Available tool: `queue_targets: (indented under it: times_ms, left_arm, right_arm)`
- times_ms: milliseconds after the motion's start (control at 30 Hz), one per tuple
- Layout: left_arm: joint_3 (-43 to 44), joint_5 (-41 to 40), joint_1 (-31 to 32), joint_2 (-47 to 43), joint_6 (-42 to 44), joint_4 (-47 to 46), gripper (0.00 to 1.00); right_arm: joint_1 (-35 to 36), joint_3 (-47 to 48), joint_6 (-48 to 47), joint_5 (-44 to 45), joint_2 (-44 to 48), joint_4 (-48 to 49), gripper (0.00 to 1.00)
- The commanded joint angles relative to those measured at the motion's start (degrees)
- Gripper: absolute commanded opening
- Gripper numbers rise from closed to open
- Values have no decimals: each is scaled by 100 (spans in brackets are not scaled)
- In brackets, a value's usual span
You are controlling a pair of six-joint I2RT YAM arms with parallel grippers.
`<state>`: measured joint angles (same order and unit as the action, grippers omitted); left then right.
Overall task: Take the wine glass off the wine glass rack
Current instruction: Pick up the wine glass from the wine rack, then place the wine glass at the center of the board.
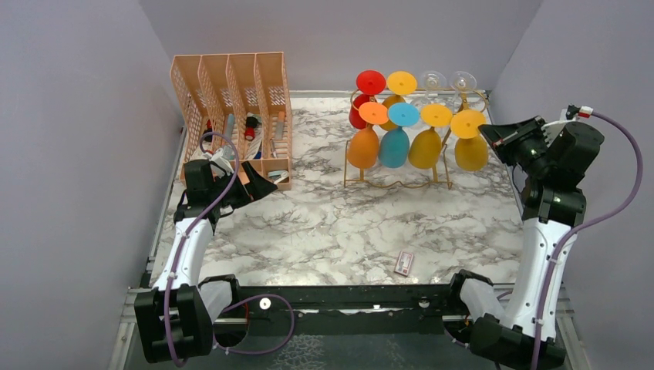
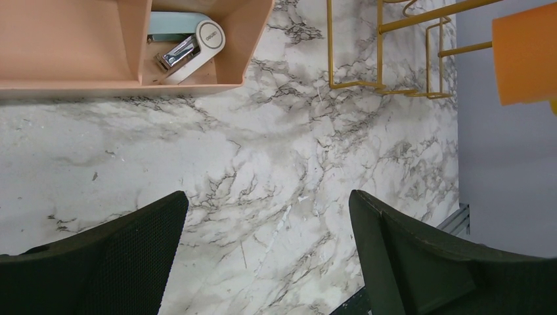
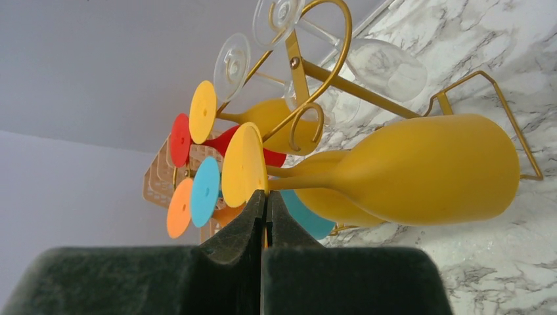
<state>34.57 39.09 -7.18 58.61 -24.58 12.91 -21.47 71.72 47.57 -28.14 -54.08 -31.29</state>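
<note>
The left fingers [image 2: 111, 256] stand wide apart over the marble bench [image 2: 276, 164], holding nothing. The right fingers [image 3: 230, 262] are pressed closed, their tips at the foot rim of the yellow wine glass [image 3: 420, 170], which they hold clear of the gold wine glass rack [image 3: 299, 72].

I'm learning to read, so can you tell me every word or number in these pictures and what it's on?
On the stapler in the peach organiser: a small dark logo on its round end, that reads "deli".
On the small card lying on the table: red print, too small to read.
On the wine glasses and the wine glass rack: no writing shows.
So only "deli" can be read for sure.
</note>
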Motion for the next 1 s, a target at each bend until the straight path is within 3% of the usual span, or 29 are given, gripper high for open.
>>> queue_targets:
  times_ms: [0,500,700,800,967]
  left_arm:
    - [6,193,-46,-150,60,-113,99]
    - [-48,282,-46,-689,-73,-174,99]
    - [-188,930,-68,-558,-295,-609,99]
    - [-333,1369,-73,-301,-502,-979,99]
    - [-493,1502,31,-118,-715,-1247,97]
  right_arm:
    - [-23,-149,-322,-292,402,-333,1]
    - [222,-2284,-911,-2229,2184,-310,1]
    - [421,-2656,-1232,-3611,1686,-21,1]
    - [485,-2524,-2021,-3675,1302,-609,1]
    - [893,-2831,-2300,-3971,983,-517,1]
